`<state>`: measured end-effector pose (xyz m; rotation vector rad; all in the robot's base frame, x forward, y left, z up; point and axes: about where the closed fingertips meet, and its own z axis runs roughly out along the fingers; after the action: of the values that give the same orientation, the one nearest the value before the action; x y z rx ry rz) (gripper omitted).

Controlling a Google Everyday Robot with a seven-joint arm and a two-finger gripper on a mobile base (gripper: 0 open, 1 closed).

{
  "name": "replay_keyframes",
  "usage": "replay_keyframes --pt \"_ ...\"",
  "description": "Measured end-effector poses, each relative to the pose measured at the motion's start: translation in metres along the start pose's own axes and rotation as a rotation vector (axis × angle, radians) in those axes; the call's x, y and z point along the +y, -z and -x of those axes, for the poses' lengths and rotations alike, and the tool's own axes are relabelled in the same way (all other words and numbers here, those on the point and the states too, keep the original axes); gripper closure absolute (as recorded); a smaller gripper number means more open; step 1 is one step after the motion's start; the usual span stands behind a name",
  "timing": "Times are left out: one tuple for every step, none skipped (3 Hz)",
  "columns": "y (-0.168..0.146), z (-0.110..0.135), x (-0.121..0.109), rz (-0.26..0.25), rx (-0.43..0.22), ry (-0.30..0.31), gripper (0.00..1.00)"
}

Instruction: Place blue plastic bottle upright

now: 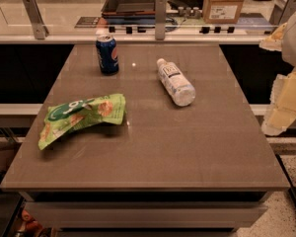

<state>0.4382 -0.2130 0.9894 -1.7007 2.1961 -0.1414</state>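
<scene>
The blue plastic bottle [175, 82] lies on its side on the brown table [187, 152], right of centre toward the back, white cap pointing to the far left and base toward me. It is clear, with a pale speckled label bearing a dark square mark. My gripper [281, 110] hangs at the right edge of the view, beyond the table's right side, well away from the bottle, with pale yellowish padded parts showing.
A dark blue soda can [107, 53] stands upright at the back left. A green snack bag [81, 116] lies flat at the left. A glass partition with metal posts [160, 16] runs behind the table, with a cardboard box [224, 3] beyond.
</scene>
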Motion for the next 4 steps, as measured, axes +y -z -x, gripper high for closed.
replay_keyframes --pt "0.000 0.000 0.000 0.000 0.000 0.000 0.00" --pt "0.002 0.000 -0.001 -0.010 -0.013 -0.011 0.00" --pt "0.002 0.000 -0.009 -0.019 -0.049 -0.042 0.00" --pt "0.001 0.005 -0.023 -0.014 -0.103 -0.100 0.00"
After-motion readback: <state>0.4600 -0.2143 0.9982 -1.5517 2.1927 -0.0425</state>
